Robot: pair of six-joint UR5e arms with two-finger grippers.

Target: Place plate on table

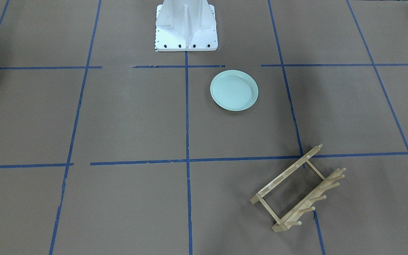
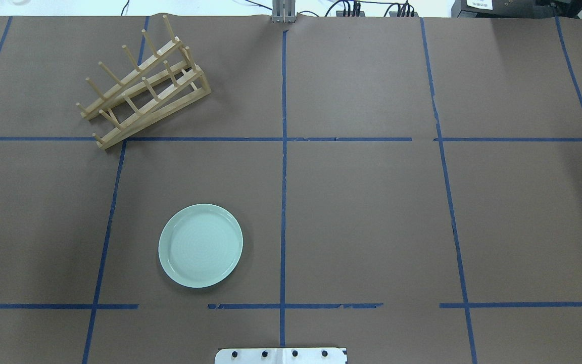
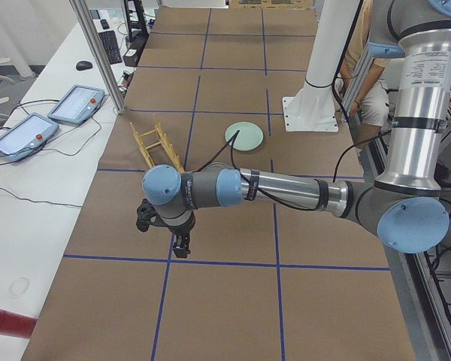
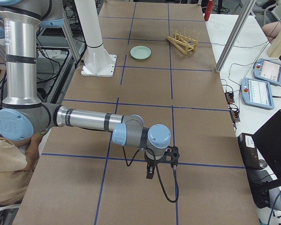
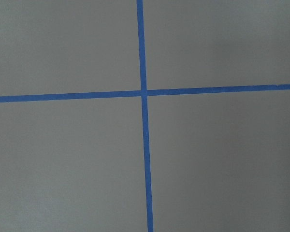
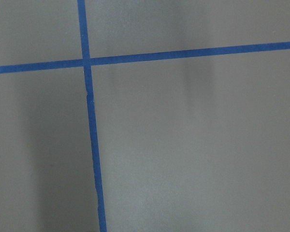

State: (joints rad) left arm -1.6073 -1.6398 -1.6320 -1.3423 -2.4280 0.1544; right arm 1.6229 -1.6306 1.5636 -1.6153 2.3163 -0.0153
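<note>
Left claw (image 3: 180, 244) and right claw (image 4: 150, 172) hang well apart from the plate (image 2: 200, 245), both empty, grip impossible to tell; it lies flat on the table (image 2: 372, 227). Likely rigid, slick, breakable; pinch its raised rim.

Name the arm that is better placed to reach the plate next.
Left, likely. The plate lies flat on the table in the overhead view's left half, where the left arm comes in. The left gripper and the right gripper hang over the table's opposite ends, neither near it.
</note>
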